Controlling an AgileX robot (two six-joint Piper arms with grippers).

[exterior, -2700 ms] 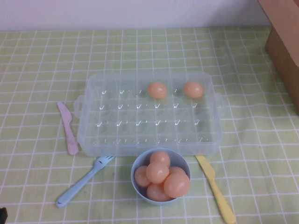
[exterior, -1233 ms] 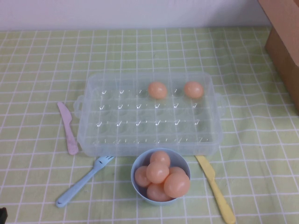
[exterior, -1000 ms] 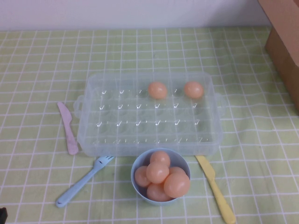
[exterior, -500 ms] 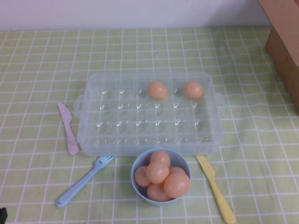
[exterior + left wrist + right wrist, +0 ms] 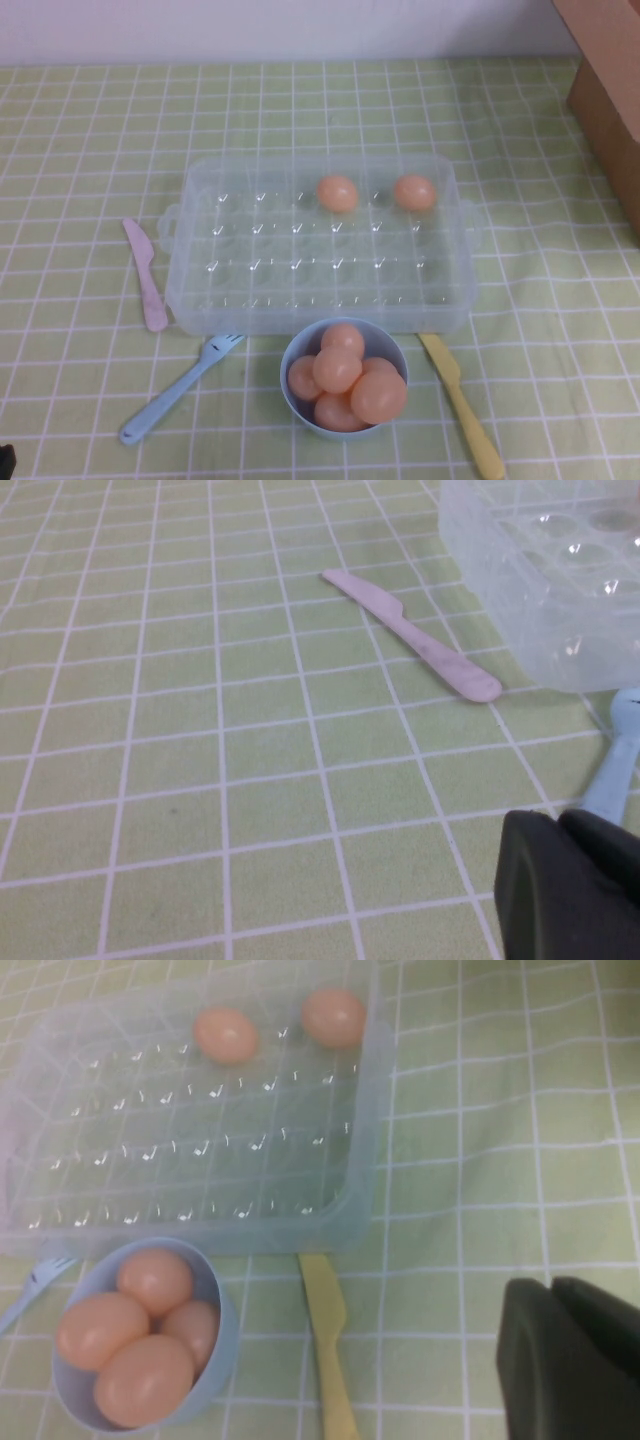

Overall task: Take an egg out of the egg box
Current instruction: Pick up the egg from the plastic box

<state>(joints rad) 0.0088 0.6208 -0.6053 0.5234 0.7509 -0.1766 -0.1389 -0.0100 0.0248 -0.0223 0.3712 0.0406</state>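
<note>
The egg box (image 5: 250, 262) is a clear plastic tray with side tabs in the middle of the table. Two peach-orange eggs sit in its far row: one egg (image 5: 337, 193) near the middle and another egg (image 5: 414, 192) towards the right. Both eggs also show in the right wrist view (image 5: 226, 1035) (image 5: 334, 1016). My left gripper (image 5: 560, 825) is shut and empty, low over the cloth beyond the box's near-left corner (image 5: 560, 590). My right gripper (image 5: 552, 1290) is shut and empty, off the box's near-right side (image 5: 200, 1160). Both grippers are far from the eggs.
A light-blue bowl (image 5: 392, 345) holding several eggs stands just in front of the box. A pink knife (image 5: 145, 273) lies to the box's left, a blue fork (image 5: 180, 388) at front left and a yellow knife (image 5: 460, 405) at front right. A cardboard box (image 5: 610, 90) stands at far right.
</note>
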